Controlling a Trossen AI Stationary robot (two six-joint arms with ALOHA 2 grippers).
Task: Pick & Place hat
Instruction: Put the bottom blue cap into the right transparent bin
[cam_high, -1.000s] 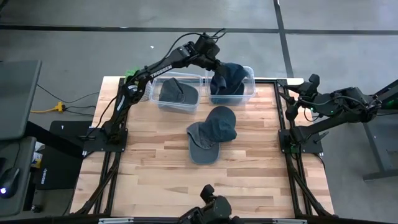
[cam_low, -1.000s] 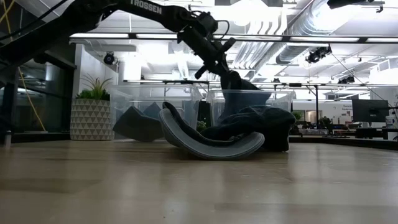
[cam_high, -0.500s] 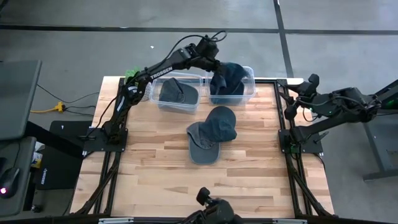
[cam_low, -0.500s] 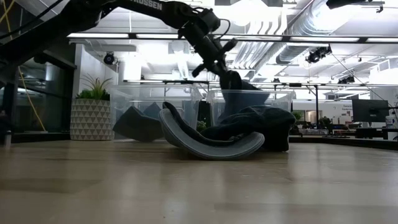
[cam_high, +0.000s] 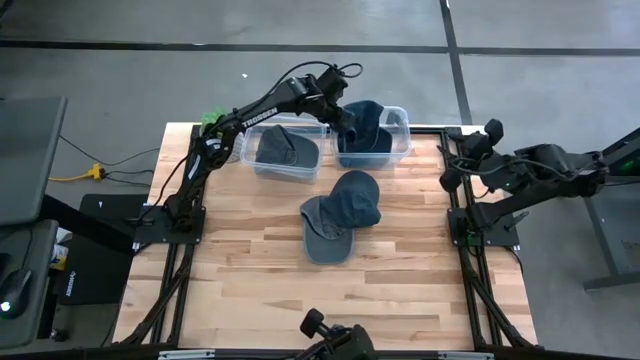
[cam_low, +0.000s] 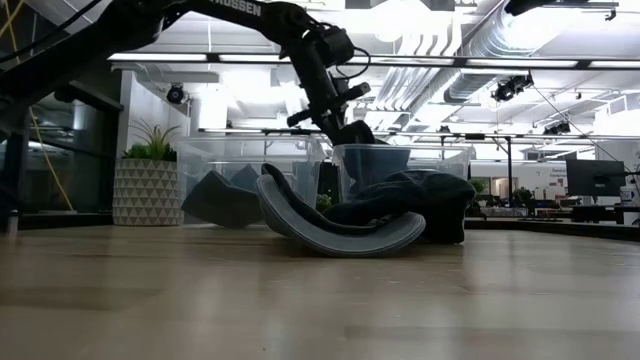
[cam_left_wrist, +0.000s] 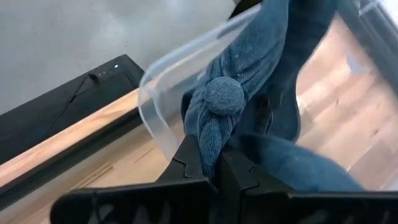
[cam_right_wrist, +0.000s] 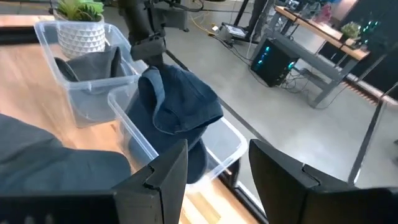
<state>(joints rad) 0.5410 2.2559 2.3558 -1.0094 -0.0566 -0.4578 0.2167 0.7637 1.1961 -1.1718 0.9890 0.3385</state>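
Observation:
My left gripper (cam_high: 340, 108) reaches over the far right clear bin (cam_high: 400, 118) and is shut on a blue cap (cam_high: 368, 125), which sits in that bin and bulges above its rim (cam_right_wrist: 177, 102). In the left wrist view the cap's crown with its button (cam_left_wrist: 225, 96) lies just past my fingers. A dark grey cap (cam_high: 285, 148) lies in the far left clear bin (cam_high: 250, 160). Two more grey caps (cam_high: 352, 198) (cam_high: 322, 235) lie on the table's middle, overlapping. My right gripper (cam_high: 447, 177) waits open at the table's right edge. My left gripper pinches a fold of the blue cap's crown (cam_left_wrist: 208, 146) between its two fingers (cam_left_wrist: 189, 163), just beside the top button. The fingers come slanting down from the far left. The cap hangs below them with its lower part inside the right bin.
A potted plant (cam_high: 210, 120) stands at the far left corner, just left of the left bin. The near half of the wooden table (cam_high: 250, 280) is bare. Dark arm frames run along the left and right edges.
My left gripper has moved down and a little toward the table's left, still shut on the blue cap, which has sunk lower into the right bin. My right arm has shifted slightly in toward the table.

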